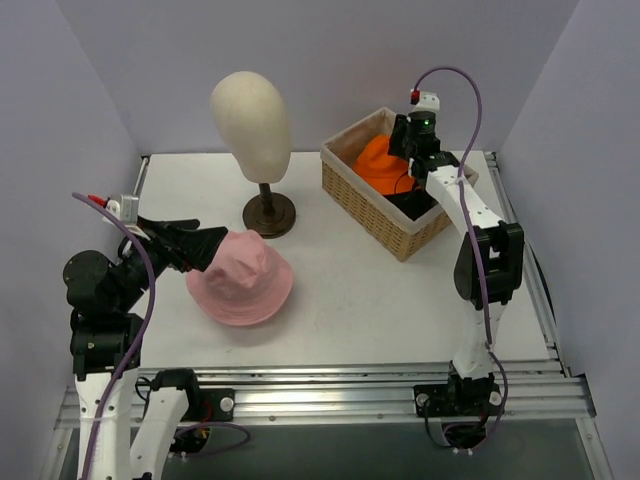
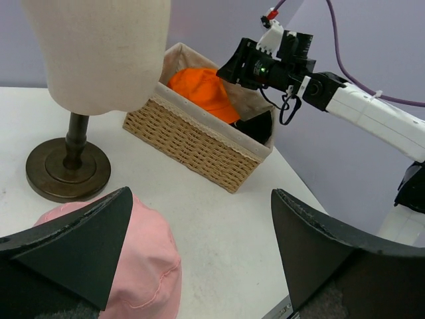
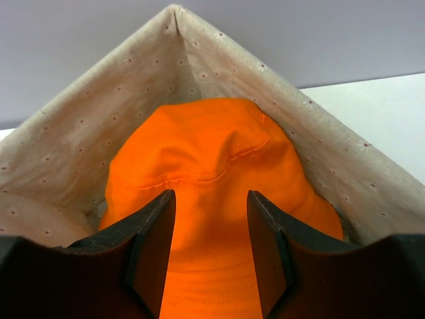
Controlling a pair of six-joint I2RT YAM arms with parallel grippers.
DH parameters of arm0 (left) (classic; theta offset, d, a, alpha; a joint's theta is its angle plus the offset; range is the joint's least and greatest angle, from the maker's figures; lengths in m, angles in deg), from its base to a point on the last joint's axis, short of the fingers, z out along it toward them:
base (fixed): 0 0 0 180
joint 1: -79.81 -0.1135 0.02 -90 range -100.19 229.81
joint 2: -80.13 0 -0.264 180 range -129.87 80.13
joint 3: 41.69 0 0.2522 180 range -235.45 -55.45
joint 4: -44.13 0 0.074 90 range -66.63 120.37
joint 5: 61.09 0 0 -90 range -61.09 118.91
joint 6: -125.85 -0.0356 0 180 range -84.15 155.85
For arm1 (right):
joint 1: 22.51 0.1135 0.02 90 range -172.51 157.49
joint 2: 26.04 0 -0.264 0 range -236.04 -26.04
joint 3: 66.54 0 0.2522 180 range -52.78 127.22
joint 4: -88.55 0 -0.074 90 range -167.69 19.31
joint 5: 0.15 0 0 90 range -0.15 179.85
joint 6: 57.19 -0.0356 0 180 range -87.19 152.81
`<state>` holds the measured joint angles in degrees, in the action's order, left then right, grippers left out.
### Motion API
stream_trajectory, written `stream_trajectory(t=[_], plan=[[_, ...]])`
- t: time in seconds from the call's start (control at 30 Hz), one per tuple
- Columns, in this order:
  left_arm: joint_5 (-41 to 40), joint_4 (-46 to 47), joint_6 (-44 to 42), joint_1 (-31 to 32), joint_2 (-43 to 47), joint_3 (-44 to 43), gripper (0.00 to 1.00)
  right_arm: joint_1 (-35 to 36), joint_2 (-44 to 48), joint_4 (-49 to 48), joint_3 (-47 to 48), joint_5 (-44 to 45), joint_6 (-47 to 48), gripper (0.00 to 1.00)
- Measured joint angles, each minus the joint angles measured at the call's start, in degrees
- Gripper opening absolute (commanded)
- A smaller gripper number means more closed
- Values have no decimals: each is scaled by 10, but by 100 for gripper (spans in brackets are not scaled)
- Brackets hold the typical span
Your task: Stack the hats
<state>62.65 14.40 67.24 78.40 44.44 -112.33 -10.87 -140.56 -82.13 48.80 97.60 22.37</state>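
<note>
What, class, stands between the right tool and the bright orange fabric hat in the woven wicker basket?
Nothing visible does. The partly open right tool faces the bright orange fabric hat directly; the cloth-lined walls of the woven wicker basket lie only to the sides.

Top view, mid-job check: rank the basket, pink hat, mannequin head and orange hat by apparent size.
1. Wicker basket.
2. Pink hat and mannequin head: too alike to rank.
3. Orange hat, only partly visible.

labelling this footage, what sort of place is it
Probably a robot test cell in a lab: plain pale walls box in a white table, an aluminium rail runs along its near edge, and a mannequin head and wicker basket sit as props.
</note>
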Motion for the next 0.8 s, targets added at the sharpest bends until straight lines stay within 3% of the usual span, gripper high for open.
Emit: stream_trajectory(t=[0.8], plan=[[11,16,5,0,19,33,94,-16,-62,-5,39,-46,0,37]])
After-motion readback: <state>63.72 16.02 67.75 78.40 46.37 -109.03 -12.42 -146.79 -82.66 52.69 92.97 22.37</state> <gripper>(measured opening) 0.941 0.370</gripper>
